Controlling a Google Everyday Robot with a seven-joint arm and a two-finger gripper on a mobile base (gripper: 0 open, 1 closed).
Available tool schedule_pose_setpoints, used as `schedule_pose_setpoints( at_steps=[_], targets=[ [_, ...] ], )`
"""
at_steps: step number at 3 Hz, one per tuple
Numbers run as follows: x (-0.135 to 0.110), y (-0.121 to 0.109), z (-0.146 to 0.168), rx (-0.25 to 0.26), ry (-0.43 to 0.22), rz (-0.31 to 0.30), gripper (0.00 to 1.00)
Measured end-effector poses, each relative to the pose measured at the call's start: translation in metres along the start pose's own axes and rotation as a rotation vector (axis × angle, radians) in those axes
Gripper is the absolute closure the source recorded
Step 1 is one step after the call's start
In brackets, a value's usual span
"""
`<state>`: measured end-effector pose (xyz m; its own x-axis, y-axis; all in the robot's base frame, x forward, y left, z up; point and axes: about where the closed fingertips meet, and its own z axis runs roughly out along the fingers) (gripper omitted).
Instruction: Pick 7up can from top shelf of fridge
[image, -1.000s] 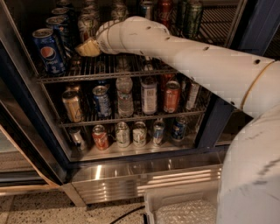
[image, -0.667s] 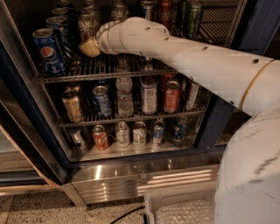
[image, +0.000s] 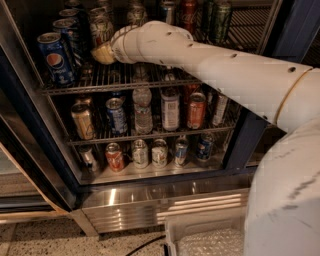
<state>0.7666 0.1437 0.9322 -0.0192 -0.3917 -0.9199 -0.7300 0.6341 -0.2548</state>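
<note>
Currently arm (image: 225, 70) stretched into fridge (image: 300, 25), claw (image: 102, 53) just above top shelf (image: 150, 80); grip: cannot tell.

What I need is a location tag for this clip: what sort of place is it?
Likely a shop or canteen, not a home: a display fridge, its wire racks full of cans and bottles, and a speckled floor. The gripper is at the top shelf, near a Pepsi can.

The place looks like a shop or canteen drinks corner: a glass-fronted display fridge (image: 246, 135) holds wire racks (image: 150, 134) stocked with rows of cans (image: 116, 116) above a ribbed steel base (image: 150, 206). The gripper (image: 102, 52) sits over the top shelf (image: 85, 86), left side.
</note>
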Motion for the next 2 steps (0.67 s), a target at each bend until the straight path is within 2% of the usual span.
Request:
schedule_pose_setpoints(
  at_steps=[1,2],
  targets=[
    [0.0029,-0.0007,-0.001,0.004,0.005,0.013,1.0],
    [0.0029,-0.0007,-0.0011,0.003,0.004,0.013,1.0]
  ],
)
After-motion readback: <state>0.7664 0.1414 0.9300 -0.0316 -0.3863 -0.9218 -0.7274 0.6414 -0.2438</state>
